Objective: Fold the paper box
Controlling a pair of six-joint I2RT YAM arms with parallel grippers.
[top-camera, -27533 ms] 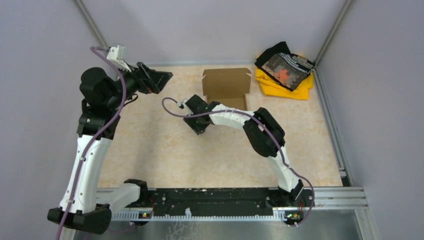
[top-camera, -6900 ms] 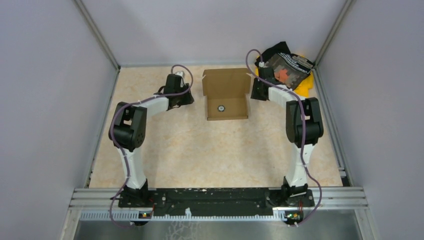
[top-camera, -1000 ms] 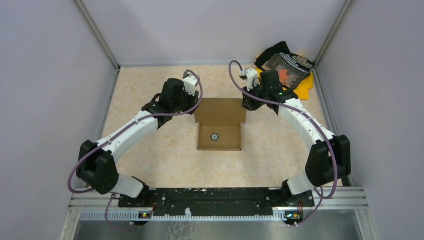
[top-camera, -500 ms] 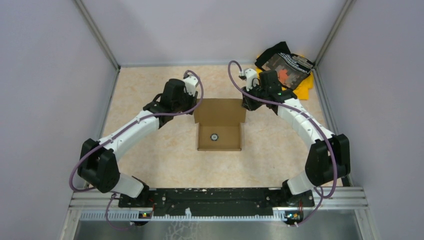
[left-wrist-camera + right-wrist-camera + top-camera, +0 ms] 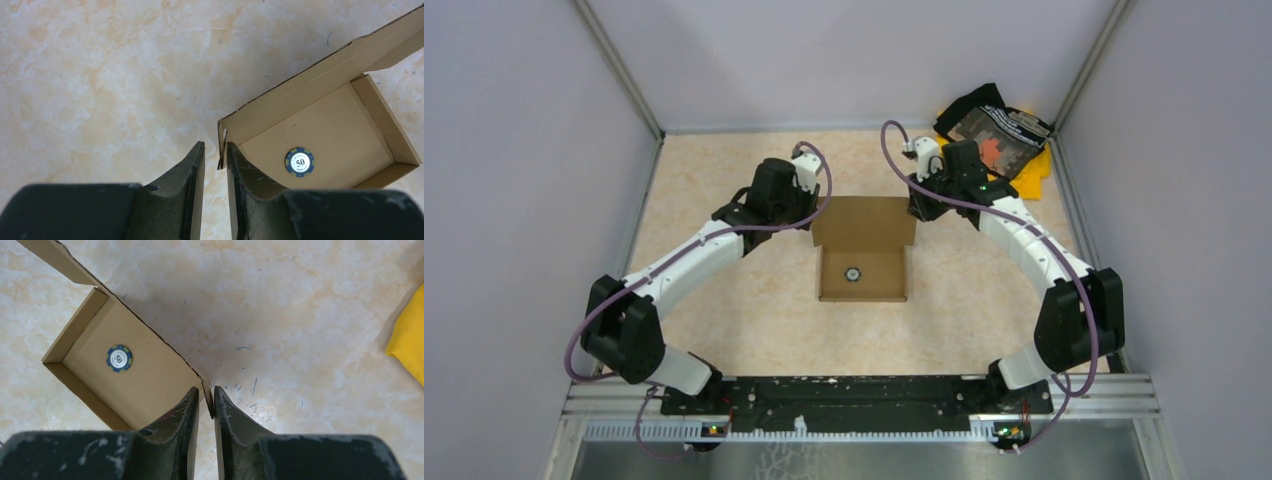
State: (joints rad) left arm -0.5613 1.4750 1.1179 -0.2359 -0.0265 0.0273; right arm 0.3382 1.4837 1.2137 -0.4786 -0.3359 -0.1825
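The brown paper box [image 5: 862,285] lies open mid-table, its lid [image 5: 864,221] raised at the far side. A blue poker chip [image 5: 853,271] rests in the tray. My left gripper [image 5: 812,220] is at the lid's left rear corner. In the left wrist view that gripper [image 5: 214,145] straddles the corner flap [image 5: 220,150], which touches one finger [image 5: 235,160] and leaves a gap to the other. My right gripper [image 5: 915,211] is at the right rear corner. In its wrist view the gripper [image 5: 205,388] straddles the corner edge [image 5: 208,397].
A yellow and black cloth pile [image 5: 994,140] lies at the far right corner, close behind the right wrist; its yellow edge [image 5: 410,345] shows in the right wrist view. Purple walls with metal rails [image 5: 619,70] enclose the table.
Compared with about seven seconds ago, the box sits nearer the arm bases with both grippers at its rear corners. Over the last second the box and arms have barely moved.
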